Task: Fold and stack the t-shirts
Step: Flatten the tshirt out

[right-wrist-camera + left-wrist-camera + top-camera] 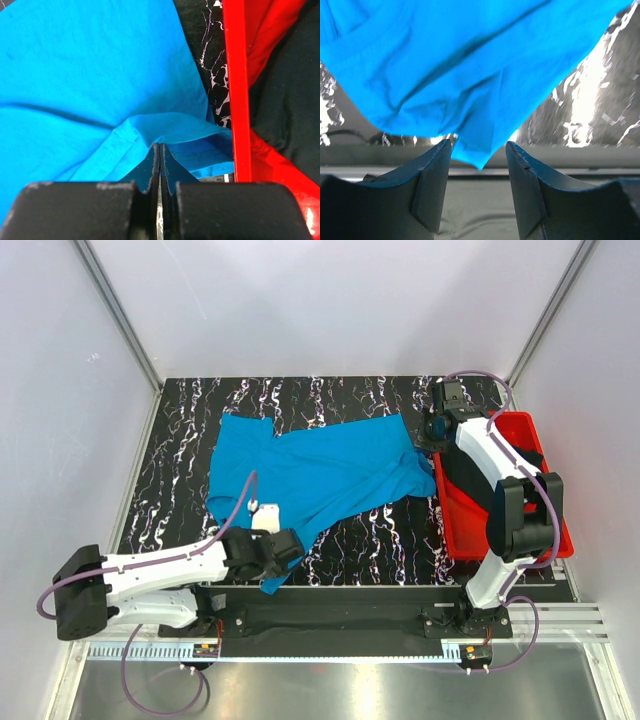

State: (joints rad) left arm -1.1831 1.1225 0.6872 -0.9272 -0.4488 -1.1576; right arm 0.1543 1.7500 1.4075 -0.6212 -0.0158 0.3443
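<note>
The sky-blue t-shirt [320,472] lies spread and rumpled on the black marbled mat. My left gripper [287,548] is open at its near corner; in the left wrist view that corner [477,152] hangs between the open fingertips of the gripper [479,146]. My right gripper [428,436] is at the shirt's right edge beside the tray. In the right wrist view the gripper [159,146] is shut on a raised fold of the blue shirt [90,65]. The black t-shirt [458,478] lies in the red tray and also shows in the right wrist view [290,100].
The red plastic tray [512,420] stands at the right edge of the mat, its rim [235,90] close to my right fingers. White walls enclose the table. A metal rail runs along the near edge by the arm bases.
</note>
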